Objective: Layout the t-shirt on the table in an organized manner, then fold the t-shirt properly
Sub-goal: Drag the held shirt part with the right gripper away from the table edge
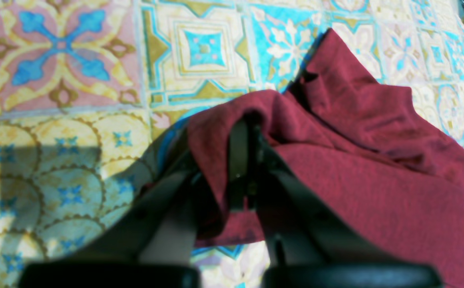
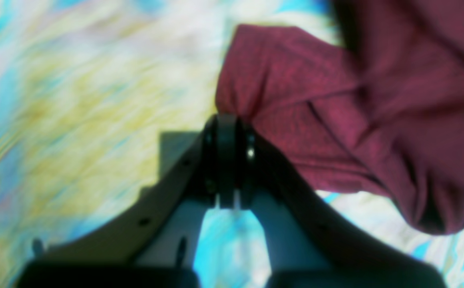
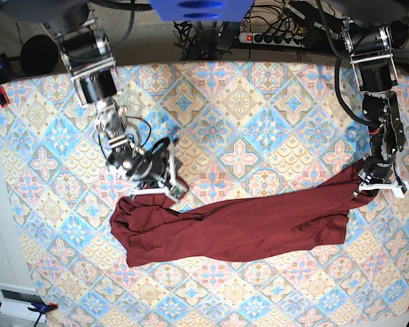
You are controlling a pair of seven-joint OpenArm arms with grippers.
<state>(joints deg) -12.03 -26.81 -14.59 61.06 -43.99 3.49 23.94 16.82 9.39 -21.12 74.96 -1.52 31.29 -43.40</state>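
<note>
The table (image 3: pixel 259 88) carries a tiled cloth of blue, pink and cream; behind its far edge run cables and a power strip (image 3: pixel 276 37). The t-shirt (image 3: pixel 238 228) lies stretched in a long wrinkled band between the two pincers. The left gripper (image 3: pixel 363 185) is pinching the cloth's end near the table's side edge. The right gripper (image 3: pixel 172 197) is pressed together on the opposite end, a fold bunched against its tips. Bare patterned surface lies beyond and nearer than both.
</note>
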